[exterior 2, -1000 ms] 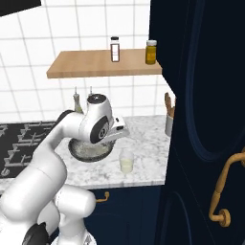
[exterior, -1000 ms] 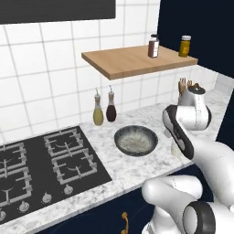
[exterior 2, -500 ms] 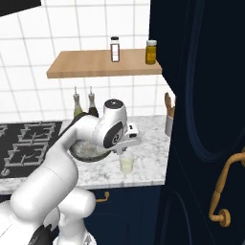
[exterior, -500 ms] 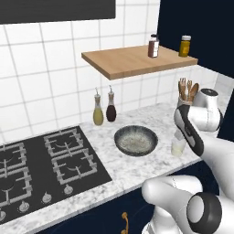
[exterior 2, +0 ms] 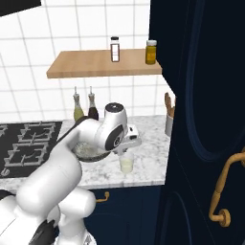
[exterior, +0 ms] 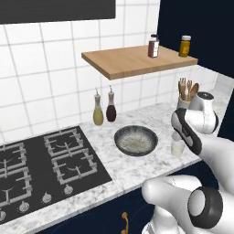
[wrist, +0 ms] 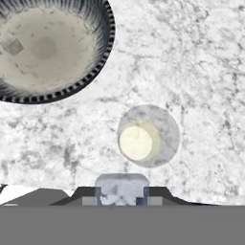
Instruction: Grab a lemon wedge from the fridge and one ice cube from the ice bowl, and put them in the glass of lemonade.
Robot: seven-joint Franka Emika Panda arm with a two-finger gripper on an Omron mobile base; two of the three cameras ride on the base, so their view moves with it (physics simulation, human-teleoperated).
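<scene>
In the hand view my gripper is shut on a clear ice cube, held just above the glass of lemonade. The ice bowl lies beyond it at the upper left, with one more cube inside. In the left base view the hand hovers over the glass of lemonade, to the right of the ice bowl. The right base view shows the glass of lemonade under the hand, and the arm covers part of the ice bowl. The lemon wedge and the fridge are out of view.
Two oil bottles stand at the wall behind the bowl, and a cup of wooden utensils stands behind the glass. The black stove lies to the left. A wooden shelf hangs above. A tall navy cabinet closes the right side.
The arm has swung right from over the ice bowl and now holds the ice cube above the glass. The gripper has stayed shut.
</scene>
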